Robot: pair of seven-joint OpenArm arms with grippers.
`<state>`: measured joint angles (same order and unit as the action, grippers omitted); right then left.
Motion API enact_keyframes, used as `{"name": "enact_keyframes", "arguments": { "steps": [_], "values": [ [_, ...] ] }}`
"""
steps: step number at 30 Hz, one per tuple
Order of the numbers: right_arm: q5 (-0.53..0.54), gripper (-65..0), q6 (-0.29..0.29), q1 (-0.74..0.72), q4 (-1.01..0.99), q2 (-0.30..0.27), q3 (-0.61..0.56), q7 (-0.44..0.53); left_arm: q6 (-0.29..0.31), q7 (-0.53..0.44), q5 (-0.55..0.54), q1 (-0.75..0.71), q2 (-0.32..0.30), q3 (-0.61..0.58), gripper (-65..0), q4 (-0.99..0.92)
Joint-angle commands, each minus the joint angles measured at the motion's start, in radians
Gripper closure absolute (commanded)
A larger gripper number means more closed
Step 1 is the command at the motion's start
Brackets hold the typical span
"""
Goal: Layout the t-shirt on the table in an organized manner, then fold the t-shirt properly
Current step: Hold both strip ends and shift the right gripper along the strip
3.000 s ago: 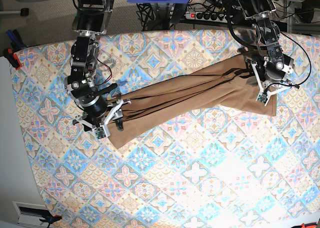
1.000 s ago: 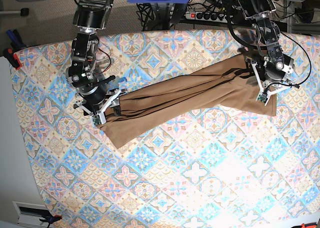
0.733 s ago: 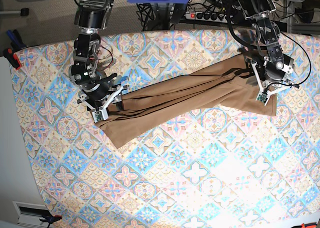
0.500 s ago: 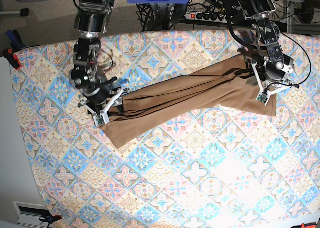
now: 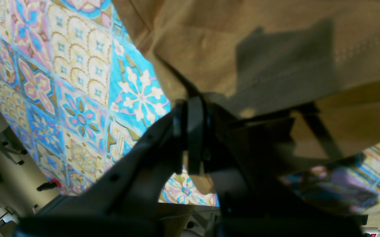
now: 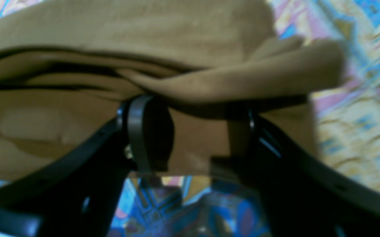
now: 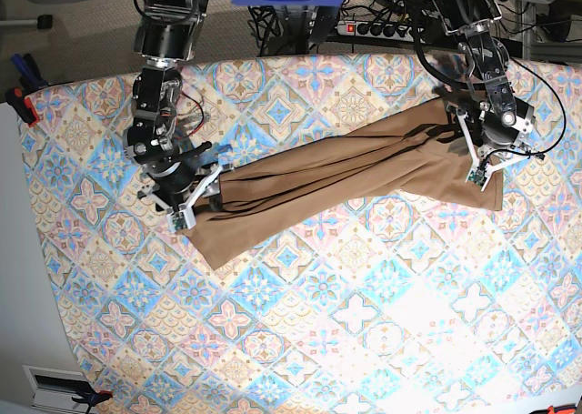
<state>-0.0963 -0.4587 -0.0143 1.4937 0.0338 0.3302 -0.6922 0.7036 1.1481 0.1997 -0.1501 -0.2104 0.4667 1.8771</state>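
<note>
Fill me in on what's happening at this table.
A two-armed robot is working on a tan t-shirt that lies bunched into a long diagonal band on the patterned table. The left claw is shut on one end of the shirt. The right claw sits at the other end with its fingers part open around a gathered fold of fabric; whether it is actually gripping is unclear. The shirt is not yet spread flat, so no folding has begun.

A plain tan-brown t-shirt lies on the table, patterned in blue, pink and cream diamond tiles.
</note>
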Motion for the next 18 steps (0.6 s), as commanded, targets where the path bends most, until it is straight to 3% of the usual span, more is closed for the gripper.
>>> {"name": "enact_keyframes", "arguments": {
  "steps": [1,7,18],
  "values": [
    [0.016,-31.7,-0.002,-0.023,0.040,-0.001,-0.001,0.026,-0.005,-0.004,0.011,0.010,-0.011,0.004,0.0,0.014],
    [0.016,-31.7,-0.002,-0.029,0.101,-0.001,-0.001,-0.096,-0.005,-0.004,0.008,0.010,-0.011,0.004,0.0,0.014],
    [0.016,-31.7,-0.002,-0.032,0.127,-0.001,-0.001,-0.099,-0.005,-0.004,0.008,0.008,-0.011,0.004,0.0,0.014]
  ]
}}
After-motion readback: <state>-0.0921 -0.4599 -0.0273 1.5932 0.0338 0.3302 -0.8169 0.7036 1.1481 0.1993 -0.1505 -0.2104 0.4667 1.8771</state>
